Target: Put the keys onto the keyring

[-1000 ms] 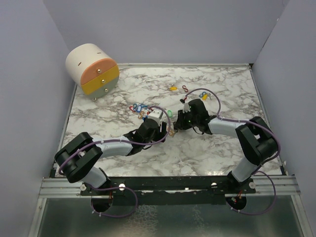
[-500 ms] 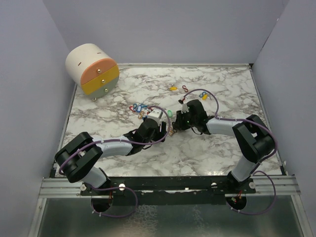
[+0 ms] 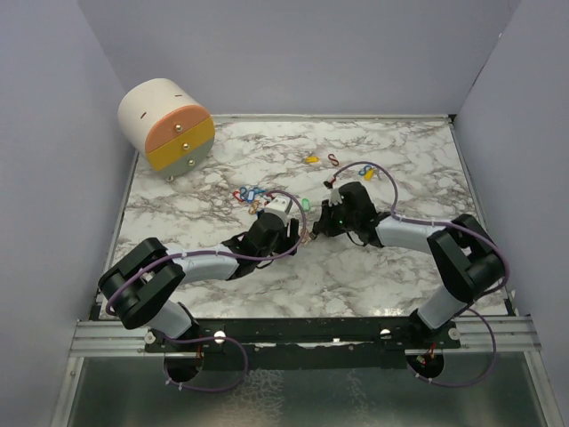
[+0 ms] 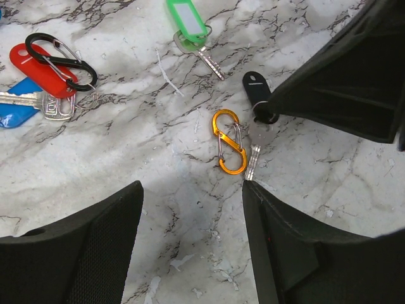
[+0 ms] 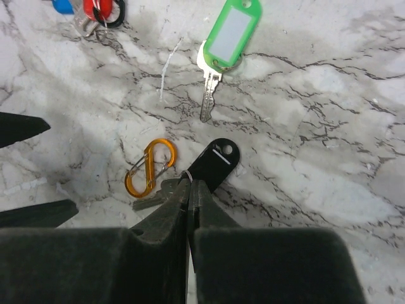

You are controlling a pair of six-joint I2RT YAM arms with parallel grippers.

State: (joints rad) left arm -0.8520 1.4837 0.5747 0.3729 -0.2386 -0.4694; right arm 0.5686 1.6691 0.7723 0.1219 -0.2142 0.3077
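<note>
A black-tagged key [image 5: 218, 161] lies flat on the marble beside an orange S-shaped clip [image 5: 149, 168]. My right gripper [image 5: 190, 183] is shut, its tips pinched together on the small ring between the black tag [image 4: 254, 85] and its metal blade. My left gripper [image 4: 192, 187] hovers open just below the orange clip [image 4: 229, 140], holding nothing. A green-tagged key [image 4: 188, 22] lies farther off. A red tag [image 4: 38, 60] and a blue tag [image 4: 16, 111] hang together on a black clip. In the top view both grippers meet mid-table, the right [image 3: 316, 227] facing the left [image 3: 298, 234].
A round drawer unit [image 3: 167, 124] stands at the back left corner. Two yellow tags [image 3: 311, 159] [image 3: 368, 173] and a red clip [image 3: 333, 160] lie toward the back. Purple walls enclose the marble table [image 3: 222, 169] on three sides.
My right gripper's jaws have closed fully at the black key's ring, and that arm has shifted slightly. The left arm has stayed still and open.
</note>
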